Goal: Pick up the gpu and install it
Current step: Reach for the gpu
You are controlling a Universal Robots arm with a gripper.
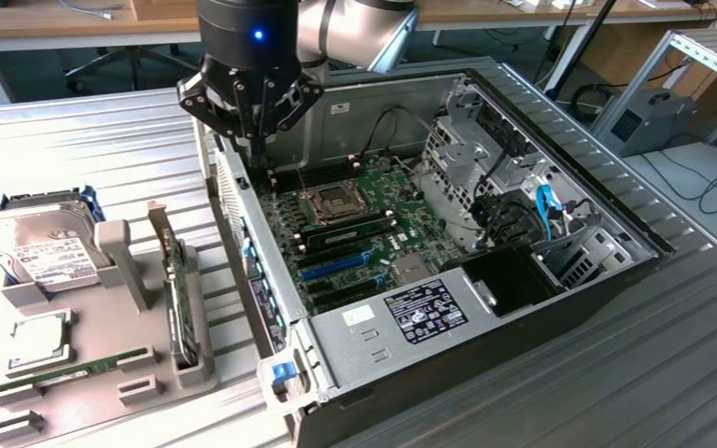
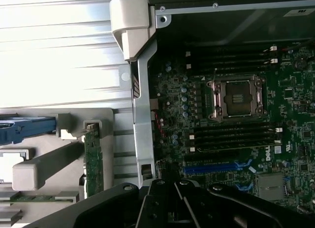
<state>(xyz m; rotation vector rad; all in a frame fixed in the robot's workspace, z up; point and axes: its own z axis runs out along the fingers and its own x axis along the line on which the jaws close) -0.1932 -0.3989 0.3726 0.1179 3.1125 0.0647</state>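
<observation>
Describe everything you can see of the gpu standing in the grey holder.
The gpu is a thin flat card standing on its long edge in a slot of the grey holder, beside the open computer case. Its green circuit board shows edge-on, with a silver end bracket at one end. Only the holder touches it; the gripper hangs apart, over the case.

gpu [image 1: 179, 308] upright in tray [image 1: 97, 373] (hard drive [image 1: 48, 252] in it too), case [image 1: 333, 369] on exterior view's right
</observation>
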